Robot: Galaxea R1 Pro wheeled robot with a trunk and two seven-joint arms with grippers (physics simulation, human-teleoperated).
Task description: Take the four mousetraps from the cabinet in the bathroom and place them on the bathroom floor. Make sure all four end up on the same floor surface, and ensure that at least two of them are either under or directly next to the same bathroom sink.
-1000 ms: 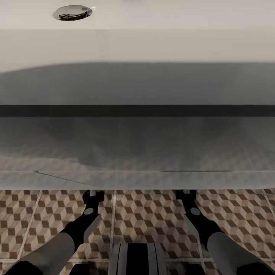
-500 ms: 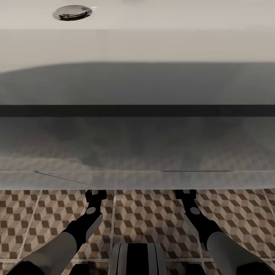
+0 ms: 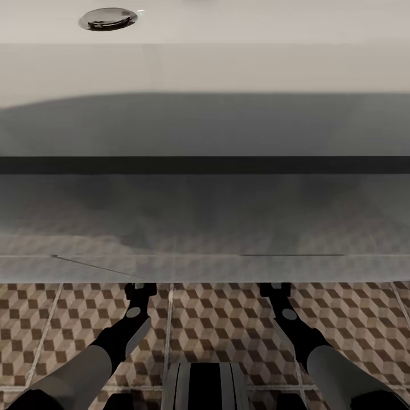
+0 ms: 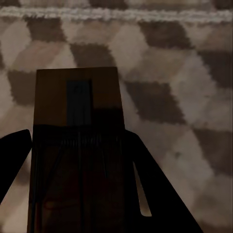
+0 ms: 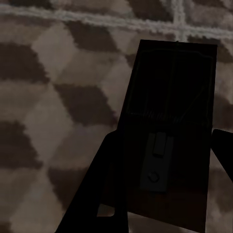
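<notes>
a mousetrap [image 4: 75, 145] is pinched between the jaws of the left gripper [image 3: 139, 290], its free end projecting past the fingertips, just above the bathroom floor [image 3: 228, 324]. further right, a second mousetrap [image 5: 170, 141] is pinched between the jaws of the right gripper [image 3: 275, 290], likewise jutting beyond the fingers over the cube-patterned tiles. both grippers are seen at the lower front edge of the bathroom sink [image 3: 205, 68], whose chrome drain [image 3: 108, 18] lies well beyond the left jaws.
</notes>
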